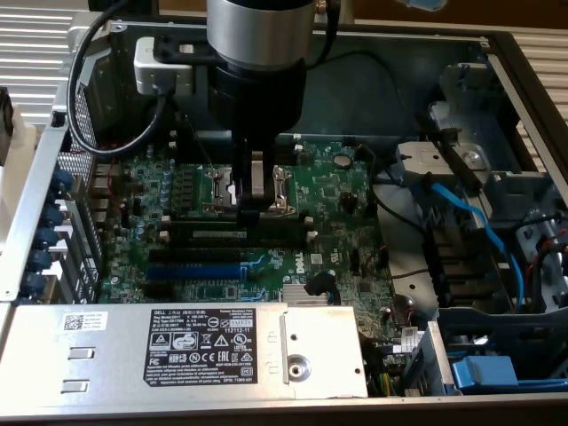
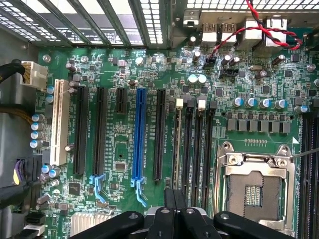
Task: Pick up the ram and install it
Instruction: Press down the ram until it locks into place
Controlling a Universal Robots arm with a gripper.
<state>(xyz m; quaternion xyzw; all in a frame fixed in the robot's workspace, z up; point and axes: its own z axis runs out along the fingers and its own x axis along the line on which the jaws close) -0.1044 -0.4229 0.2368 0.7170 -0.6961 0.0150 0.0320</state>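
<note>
My claw (image 1: 252, 202) is down inside the open computer case (image 1: 497, 62), right over the green motherboard (image 1: 337, 186), fingertips pressed together at the row of long black memory slots (image 1: 222, 232). In the exterior view the ram (image 1: 226, 215) lies along the slot farthest from the CPU socket (image 1: 257, 182), a dark stick with my tips sitting on its upper edge around the middle. From my wrist camera, my black fingers (image 2: 174, 211) close in at the near end of that same bank of slots (image 2: 199, 144), and a thin edge-on board, the ram (image 2: 177, 142), stands in the slot on the blue expansion slot's (image 2: 138, 134) side, white end clips (image 2: 191, 103) at the far end. Jaws fully shut, tips on the ram; whether they are pinching it or pressing on it, I can't tell. The silver socket frame (image 2: 256, 191) sits just beside the slots.
</note>
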